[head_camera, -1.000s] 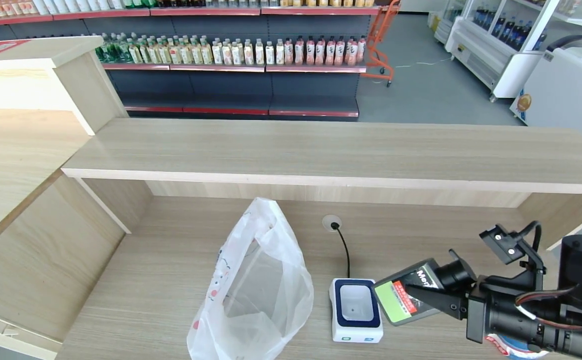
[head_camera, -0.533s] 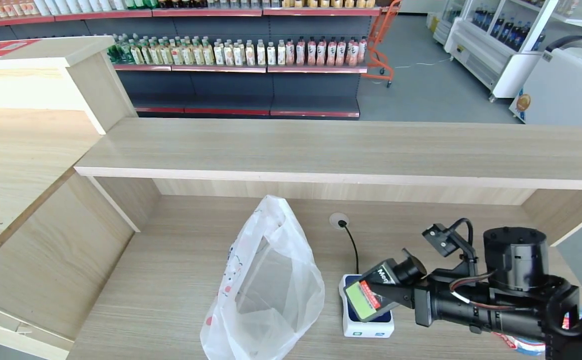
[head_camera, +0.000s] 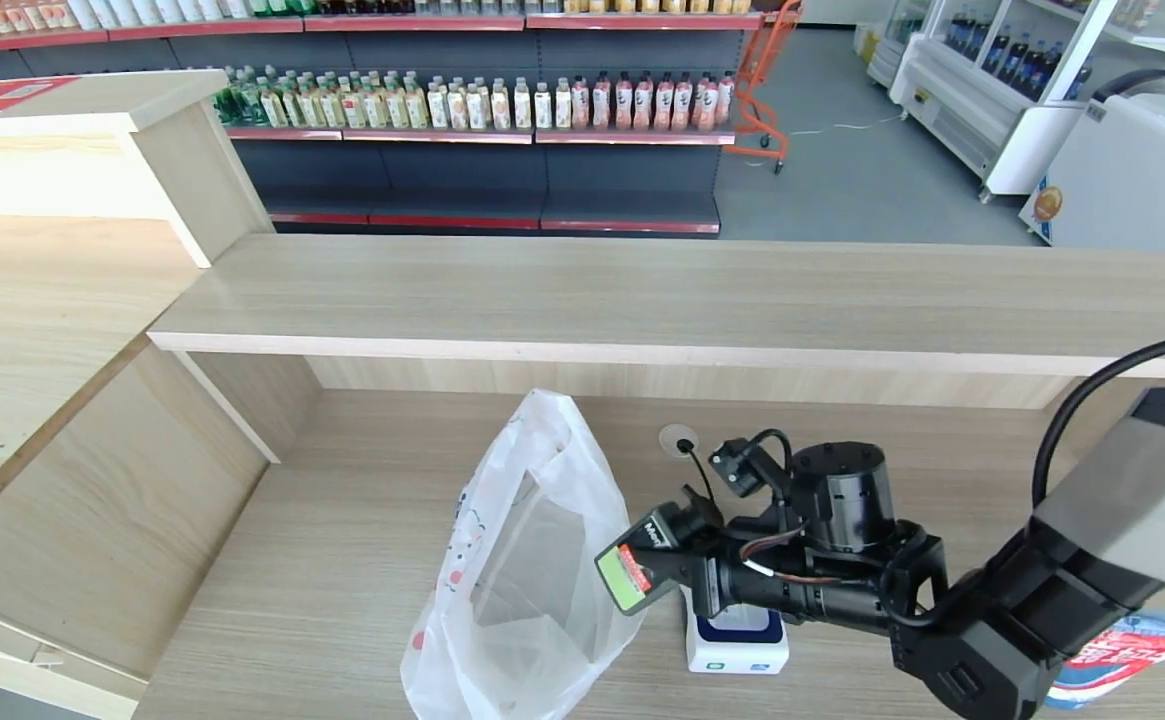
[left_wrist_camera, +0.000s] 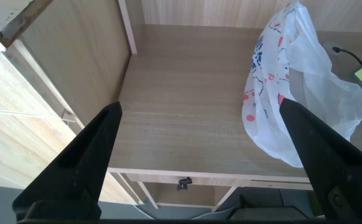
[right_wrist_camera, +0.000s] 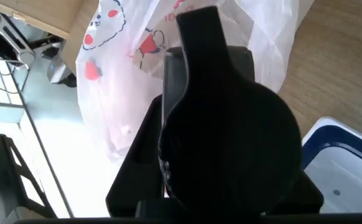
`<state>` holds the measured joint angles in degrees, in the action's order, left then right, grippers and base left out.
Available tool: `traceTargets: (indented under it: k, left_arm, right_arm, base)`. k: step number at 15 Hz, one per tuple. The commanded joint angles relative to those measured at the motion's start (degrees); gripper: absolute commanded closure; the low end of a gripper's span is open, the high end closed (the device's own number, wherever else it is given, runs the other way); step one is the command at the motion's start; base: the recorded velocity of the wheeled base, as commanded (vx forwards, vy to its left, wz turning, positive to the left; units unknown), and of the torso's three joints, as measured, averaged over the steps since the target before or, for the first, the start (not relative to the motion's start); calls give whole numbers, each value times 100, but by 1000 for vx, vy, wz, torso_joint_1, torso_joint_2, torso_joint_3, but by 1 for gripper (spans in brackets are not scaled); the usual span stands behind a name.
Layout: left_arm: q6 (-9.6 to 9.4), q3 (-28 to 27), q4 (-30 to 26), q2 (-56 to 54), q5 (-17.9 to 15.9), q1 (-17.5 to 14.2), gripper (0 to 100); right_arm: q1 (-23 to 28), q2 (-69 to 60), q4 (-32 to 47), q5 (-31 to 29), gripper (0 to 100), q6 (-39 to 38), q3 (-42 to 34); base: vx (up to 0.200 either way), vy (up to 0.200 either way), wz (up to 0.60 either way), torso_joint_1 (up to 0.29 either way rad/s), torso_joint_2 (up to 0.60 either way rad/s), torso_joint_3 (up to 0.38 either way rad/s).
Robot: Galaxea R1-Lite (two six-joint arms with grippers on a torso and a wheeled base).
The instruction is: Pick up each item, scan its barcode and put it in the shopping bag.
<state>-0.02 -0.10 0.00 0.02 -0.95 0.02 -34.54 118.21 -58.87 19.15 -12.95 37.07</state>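
a white plastic shopping bag [head_camera: 522, 560] stands open on the near part of a pale wooden desk [head_camera: 322, 560]. the right tool [head_camera: 666, 556] is closed around a dark bottle [head_camera: 627, 580] with a green and red label, held above the desk at the bag's right edge, just left of a white and blue scanner [head_camera: 737, 650]. the left tool [left_wrist_camera: 199, 106] has its fingers spread wide, holding nothing.

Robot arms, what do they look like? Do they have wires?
The right arm is black round tubes with a fat drum-shaped joint, thin red and white wires and a grey boxy upper part. The left gripper has two flat black wedge fingers.
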Motion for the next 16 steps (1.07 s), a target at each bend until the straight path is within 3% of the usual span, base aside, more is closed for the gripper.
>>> traceTargets:
  k: [1, 7, 12, 16]
  left_arm:
    - [2, 1, 0, -2, -2, -2, 0]
    - [2, 1, 0, -2, -2, -2, 0]
    - [2, 1, 0, -2, -2, -2, 0]
    - [2, 1, 0, -2, -2, -2, 0]
  right_arm:
    - [-229, 730, 16, -192, 100, 495, 617]
    - [-493, 1688, 7, -228, 100, 2200, 1909]
    - [-607, 2171, -37, -228, 100, 2859, 2322]
    - [-607, 2250, -11, -228, 100, 2894, 2515]
  base:
    - [0, 0, 0, 0, 0, 0]
    - [0, 0, 0, 0, 0, 0]
    - [0, 0, 0, 0, 0, 0]
    - [0, 0, 0, 0, 0, 0]
